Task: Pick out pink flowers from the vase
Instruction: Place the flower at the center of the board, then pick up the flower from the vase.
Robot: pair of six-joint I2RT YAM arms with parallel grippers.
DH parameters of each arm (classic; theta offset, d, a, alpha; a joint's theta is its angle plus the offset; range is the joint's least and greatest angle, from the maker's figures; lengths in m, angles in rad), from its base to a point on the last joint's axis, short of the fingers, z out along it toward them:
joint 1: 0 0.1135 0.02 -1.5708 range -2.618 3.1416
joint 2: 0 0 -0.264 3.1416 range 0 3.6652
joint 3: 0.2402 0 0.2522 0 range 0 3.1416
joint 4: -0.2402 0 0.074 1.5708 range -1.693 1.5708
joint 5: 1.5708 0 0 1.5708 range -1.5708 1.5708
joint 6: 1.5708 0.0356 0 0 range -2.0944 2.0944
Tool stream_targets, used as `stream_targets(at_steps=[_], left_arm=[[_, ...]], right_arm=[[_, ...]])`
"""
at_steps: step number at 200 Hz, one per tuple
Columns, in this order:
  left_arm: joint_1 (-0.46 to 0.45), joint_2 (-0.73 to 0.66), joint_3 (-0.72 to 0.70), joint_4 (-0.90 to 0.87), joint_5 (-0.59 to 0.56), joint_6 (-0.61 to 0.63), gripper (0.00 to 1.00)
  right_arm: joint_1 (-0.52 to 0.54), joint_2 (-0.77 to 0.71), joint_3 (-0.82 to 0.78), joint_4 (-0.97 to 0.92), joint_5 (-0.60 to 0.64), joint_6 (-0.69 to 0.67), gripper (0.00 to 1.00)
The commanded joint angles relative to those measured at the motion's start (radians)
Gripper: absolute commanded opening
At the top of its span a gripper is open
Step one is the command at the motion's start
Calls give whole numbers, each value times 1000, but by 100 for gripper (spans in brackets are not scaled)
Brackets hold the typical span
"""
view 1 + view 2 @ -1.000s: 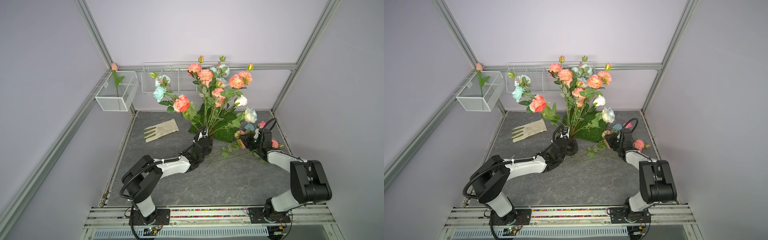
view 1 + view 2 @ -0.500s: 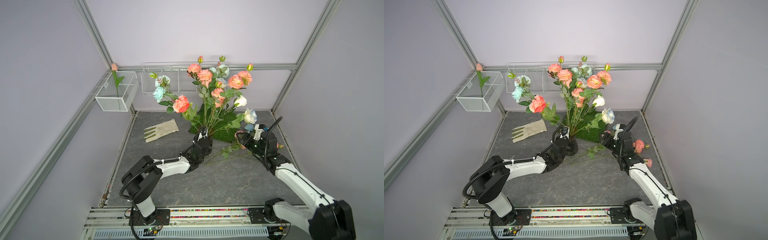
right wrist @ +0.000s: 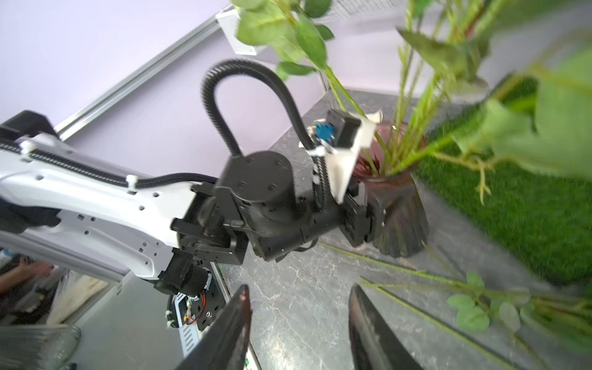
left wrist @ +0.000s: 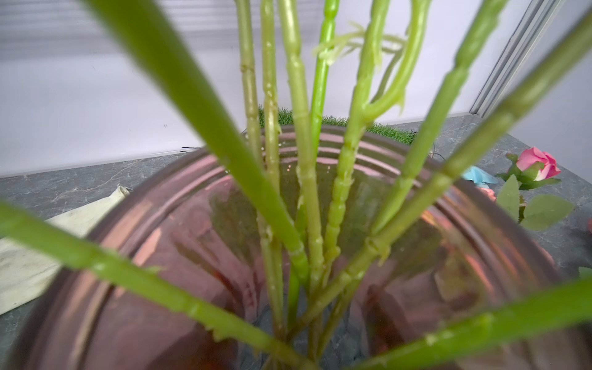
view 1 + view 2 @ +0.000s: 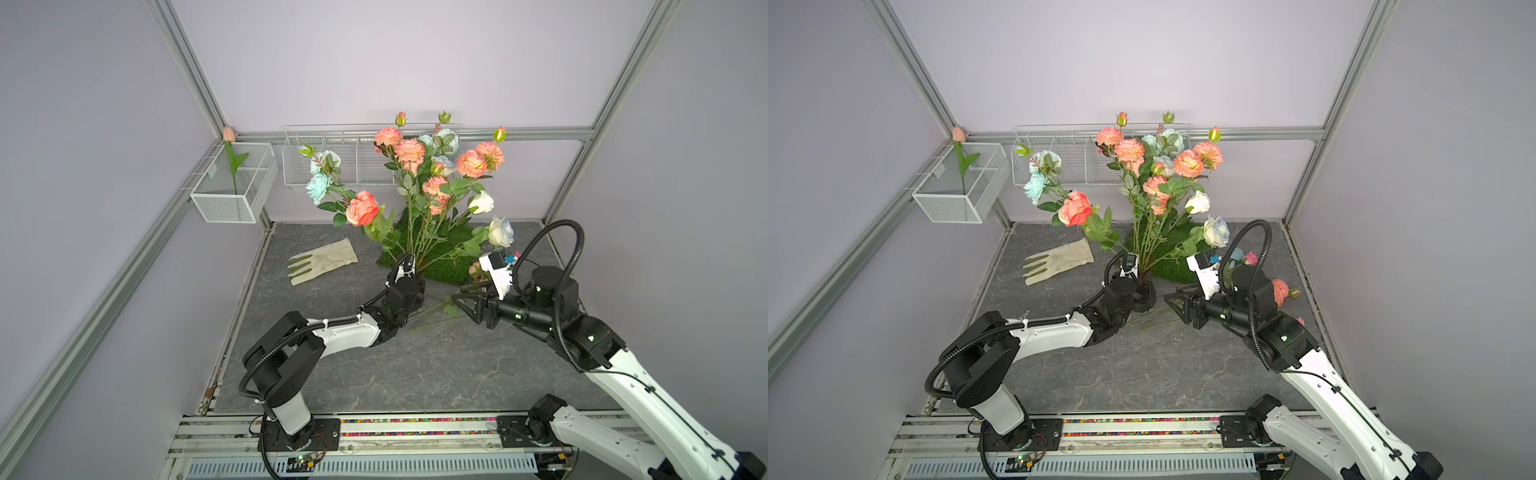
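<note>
Dark ribbed glass vase [image 3: 403, 221] upright, salmon-pink flowers [image 5: 409, 151] on green stems fanning up; left gripper [image 3: 365, 221] clamped on it, right gripper [image 3: 299, 294] gaping, empty.

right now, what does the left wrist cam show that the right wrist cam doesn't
Only the left wrist view: down into the vase mouth where the stems cross, a magenta rose lying on the table, and a glove edge. Only the right wrist view: the left gripper clamped on the vase's outside, the right gripper open and empty, and loose stems lying on the table. Both: the vase, its standing stems, the green turf mat.
</note>
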Motion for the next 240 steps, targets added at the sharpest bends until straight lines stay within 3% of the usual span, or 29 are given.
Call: stream_targets(at_steps=[1, 48, 76, 121, 173, 240], left_arm=[[-8, 43, -46, -162, 96, -59, 0], [-8, 43, -45, -166, 96, -58, 0], [-9, 43, -44, -163, 96, -56, 0], [-8, 49, -46, -158, 93, -57, 0], [-9, 54, -46, -152, 89, -62, 0], [-9, 53, -46, -156, 86, -64, 0]], right_arm=[[20, 106, 129, 10, -48, -91, 47], [-28, 417, 455, -6, 37, -167, 42], [-93, 602, 606, -12, -60, -160, 40], [-93, 794, 800, -143, -155, -252, 43], [-51, 878, 827, -224, -117, -321, 53], [-11, 943, 838, -207, -76, -338, 54]])
